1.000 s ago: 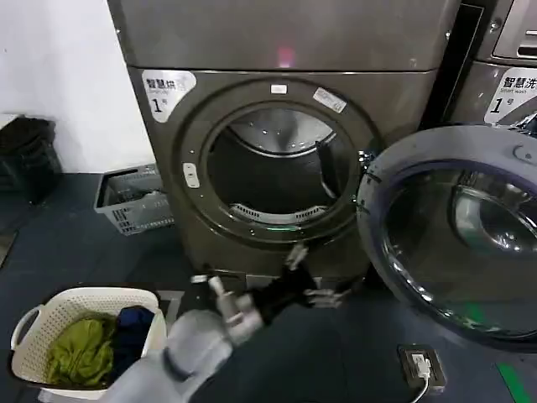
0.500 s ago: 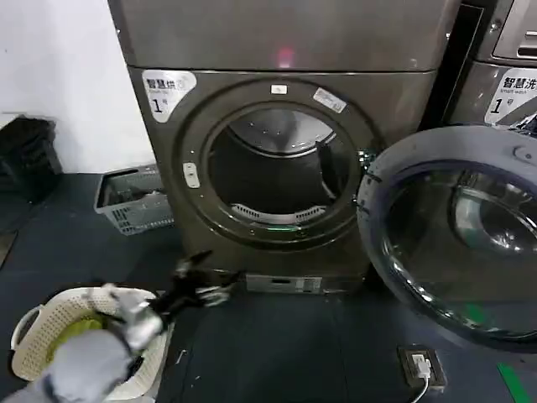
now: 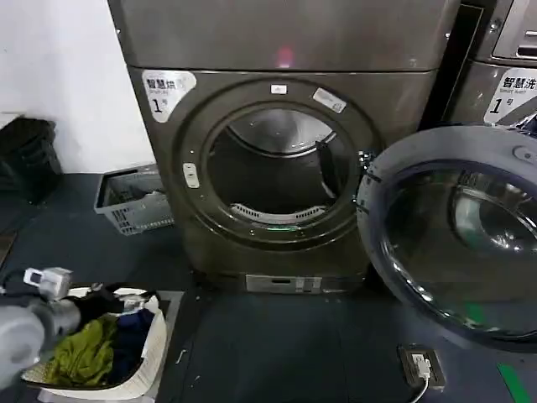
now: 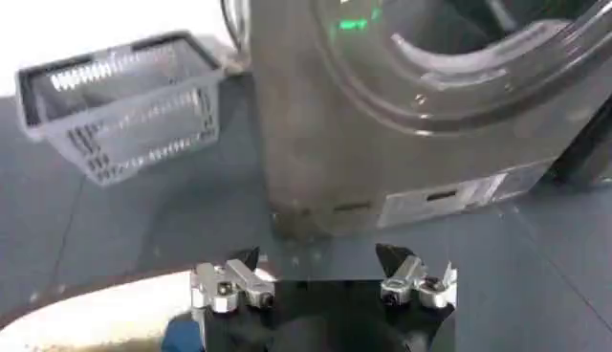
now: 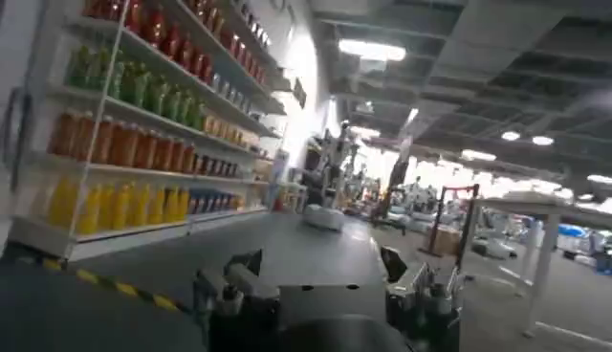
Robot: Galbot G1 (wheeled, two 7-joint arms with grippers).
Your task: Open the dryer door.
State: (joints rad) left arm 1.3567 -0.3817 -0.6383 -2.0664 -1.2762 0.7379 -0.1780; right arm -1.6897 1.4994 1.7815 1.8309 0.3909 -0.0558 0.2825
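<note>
The dryer (image 3: 277,46) stands with its round drum opening (image 3: 277,180) uncovered. The dryer door (image 3: 436,141) is swung wide open to the right, its dark glass facing me. My left arm (image 3: 33,323) is low at the left, over a laundry basket and well away from the door. The left gripper (image 4: 318,260) is open and holds nothing; past it the left wrist view shows the dryer's lower front (image 4: 316,143). The right gripper (image 5: 322,263) is open too, pointing into a room with shelves.
A white laundry basket (image 3: 156,336) with green and dark clothes sits on the floor at the front left. A grey plastic basket (image 3: 134,201) stands beside the dryer. A second machine (image 3: 503,80) is behind the open door. A power strip (image 3: 422,366) lies on the floor.
My left arm has swung from in front of the dryer's base down and left to above the laundry basket. The door has stayed open.
</note>
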